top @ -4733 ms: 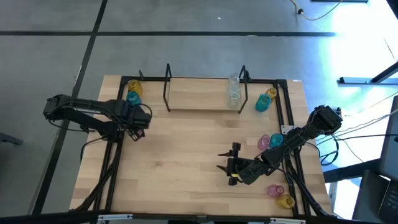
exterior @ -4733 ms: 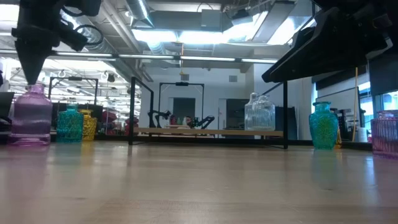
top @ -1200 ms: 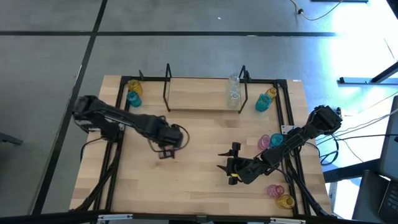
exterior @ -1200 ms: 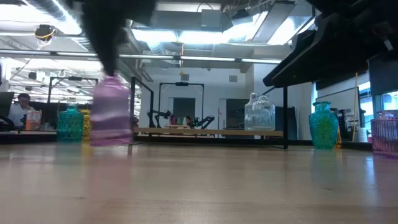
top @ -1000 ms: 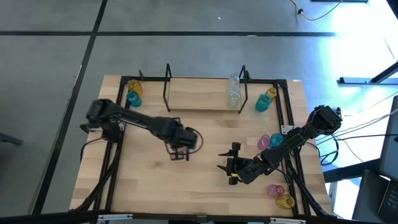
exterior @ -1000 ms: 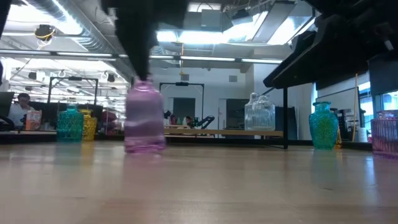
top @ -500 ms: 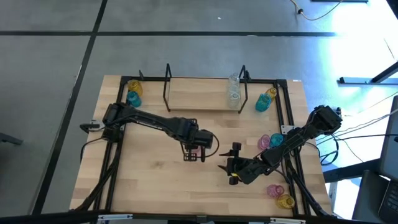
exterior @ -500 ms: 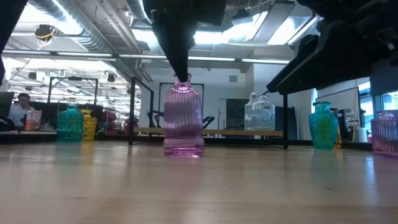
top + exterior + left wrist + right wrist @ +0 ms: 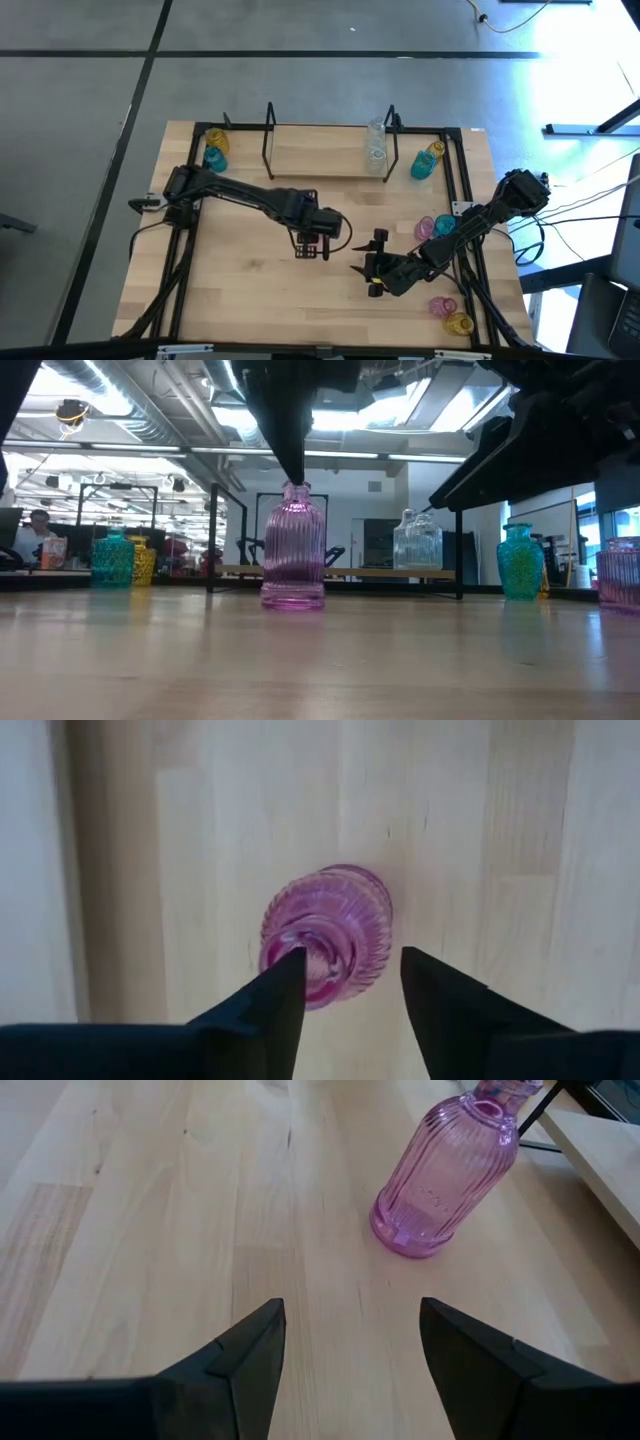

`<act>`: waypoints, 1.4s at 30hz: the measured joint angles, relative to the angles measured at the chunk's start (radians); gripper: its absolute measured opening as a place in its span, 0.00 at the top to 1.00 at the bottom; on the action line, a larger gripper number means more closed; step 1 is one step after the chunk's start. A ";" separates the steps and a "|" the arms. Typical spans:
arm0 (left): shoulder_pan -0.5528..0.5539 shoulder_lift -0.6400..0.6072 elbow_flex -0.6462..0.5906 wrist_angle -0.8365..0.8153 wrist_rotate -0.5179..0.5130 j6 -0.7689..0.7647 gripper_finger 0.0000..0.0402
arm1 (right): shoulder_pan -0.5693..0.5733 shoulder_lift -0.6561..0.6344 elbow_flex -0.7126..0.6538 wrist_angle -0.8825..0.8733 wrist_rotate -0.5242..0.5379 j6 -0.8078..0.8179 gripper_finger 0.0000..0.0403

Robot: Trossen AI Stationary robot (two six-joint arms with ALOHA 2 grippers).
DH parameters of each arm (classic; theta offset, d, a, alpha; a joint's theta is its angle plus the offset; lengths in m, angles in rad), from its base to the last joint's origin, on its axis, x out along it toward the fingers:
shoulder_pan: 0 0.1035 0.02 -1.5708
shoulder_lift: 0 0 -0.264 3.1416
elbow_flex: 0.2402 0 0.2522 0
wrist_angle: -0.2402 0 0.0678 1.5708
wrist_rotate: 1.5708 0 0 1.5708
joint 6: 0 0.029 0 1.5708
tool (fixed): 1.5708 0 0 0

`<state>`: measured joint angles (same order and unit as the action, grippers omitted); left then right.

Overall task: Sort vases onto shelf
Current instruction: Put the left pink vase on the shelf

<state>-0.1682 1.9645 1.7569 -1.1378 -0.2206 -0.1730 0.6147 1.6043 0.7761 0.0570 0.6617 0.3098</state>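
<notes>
A ribbed pink vase (image 9: 293, 550) stands upright on its base on the wooden tabletop (image 9: 250, 290), near the middle. My left gripper (image 9: 350, 955) hangs over it, pointing down and open, one finger beside the vase's mouth (image 9: 315, 960) and the other clear of it. In the high view the left gripper (image 9: 312, 246) hides most of the vase. My right gripper (image 9: 350, 1315) waits open and low to the vase's right, facing the pink vase (image 9: 440, 1175). The shelf (image 9: 320, 160) stands at the far edge with two clear vases (image 9: 376, 150) at its right end. My left gripper comes at the pink vase from above, and one fingertip (image 9: 292, 965) stands right at the rim of the vase's mouth. Whether it touches the rim, I cannot tell. The vase rests on the table on its own base.
Teal and yellow vases (image 9: 213, 150) stand left of the shelf, another teal and yellow pair (image 9: 426, 160) right of it. Pink and teal vases (image 9: 435, 226) and a pink and yellow pair (image 9: 450, 314) sit by the right edge. Black frame bars run along the table's sides.
My left gripper has carried the pink vase toward the table's right edge, from left of centre to the middle. The vase has come to a stop and now stands upright on the table under the gripper.
</notes>
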 joint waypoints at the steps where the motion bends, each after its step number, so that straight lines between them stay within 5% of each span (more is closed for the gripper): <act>1: -0.002 -0.004 0.000 0.002 -0.005 0.000 0.60 | 0.000 0.000 0.000 0.000 0.000 0.000 0.45; 9: -0.039 -0.105 -0.034 -0.006 -0.072 -0.008 0.60 | 0.000 0.000 0.000 -0.002 0.001 0.041 0.45; 14: -0.105 -0.252 -0.213 0.103 -0.142 -0.047 0.60 | 0.000 0.000 0.000 0.000 0.000 0.049 0.45; 22: -0.243 -0.536 -0.753 0.598 -0.177 -0.114 0.60 | -0.003 0.000 0.002 0.072 0.049 0.052 0.45; 28: -0.346 -0.607 -1.099 1.022 -0.196 -0.111 0.60 | -0.063 0.000 0.060 0.075 0.042 0.042 0.45; 37: -0.368 -0.602 -1.383 1.512 -0.308 -0.159 0.60 | -0.248 0.000 0.126 0.154 -0.049 -0.034 0.45; 42: -0.334 -0.602 -1.415 1.607 -0.311 -0.136 0.60 | -0.328 0.000 0.126 0.255 -0.168 -0.084 0.45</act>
<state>-0.5019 1.3621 0.3424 0.4693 -0.5317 -0.3088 0.2870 1.6043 0.9016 0.3124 0.4940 0.2256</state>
